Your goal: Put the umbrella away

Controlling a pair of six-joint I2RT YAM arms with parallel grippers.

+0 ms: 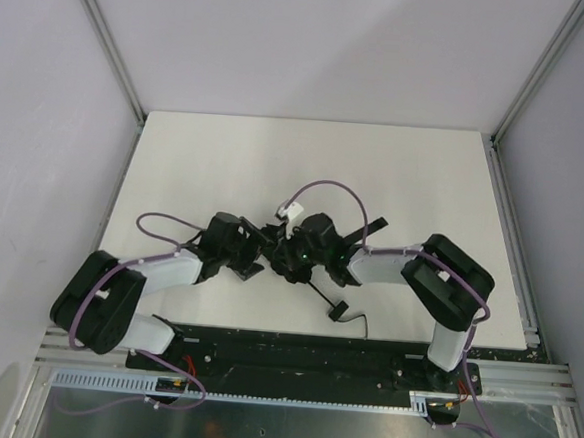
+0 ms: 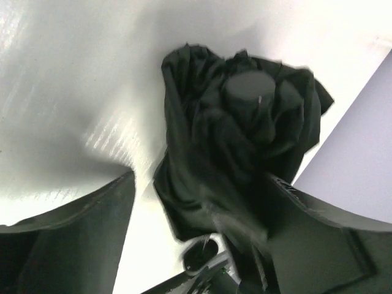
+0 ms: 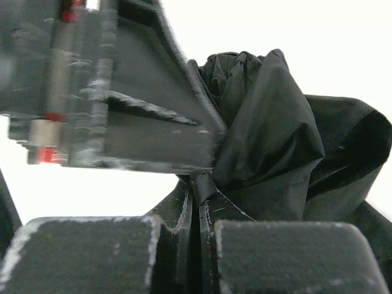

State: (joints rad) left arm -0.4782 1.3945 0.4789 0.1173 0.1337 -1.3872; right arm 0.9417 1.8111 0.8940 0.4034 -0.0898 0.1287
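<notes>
The umbrella (image 1: 300, 252) lies bunched at the middle of the white table (image 1: 276, 168), between my two grippers. Its thin shaft runs toward the near right to the small handle (image 1: 338, 310). My left gripper (image 1: 268, 253) reaches in from the left. In the left wrist view it (image 2: 202, 184) stands open around the crumpled canopy (image 2: 245, 135), with a gap at the left finger (image 2: 79, 239) and fabric against the right finger (image 2: 324, 245). My right gripper (image 1: 307, 256) comes from the right. Up close it (image 3: 202, 184) is shut on a fold of the canopy (image 3: 288, 141).
Grey walls with metal rails close off the table on the left, back and right (image 1: 517, 225). The black base plate (image 1: 293, 349) of the arms runs along the near edge. The left gripper's body (image 3: 122, 92) fills the upper left of the right wrist view.
</notes>
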